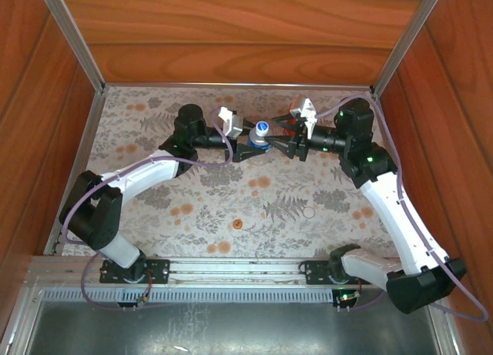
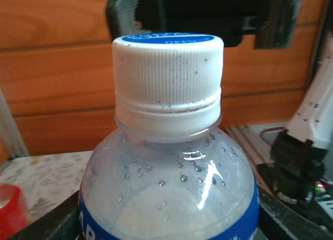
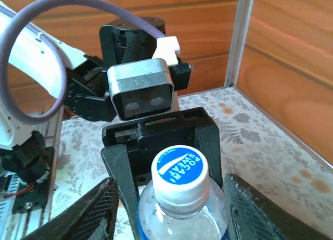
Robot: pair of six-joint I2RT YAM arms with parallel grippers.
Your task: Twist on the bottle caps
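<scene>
High above the flower-patterned desk point(image 1: 154, 216), over its far middle, a short clear bottle point(image 2: 166, 182) with a blue label band is held upright, water droplets clinging to the inside of its wall. The left claw point(image 2: 169, 222) pinches its body from the left, and the right claw point(image 3: 179, 214) stands spread on either side of its shoulder. Its ribbed white cap point(image 3: 179, 169) sits on the neck with a blue top that reads "POCARI SWEAT", while a loose orange cap point(image 1: 237, 223) and a white one point(image 1: 309, 212) lie nearer on the desk, well apart.
</scene>
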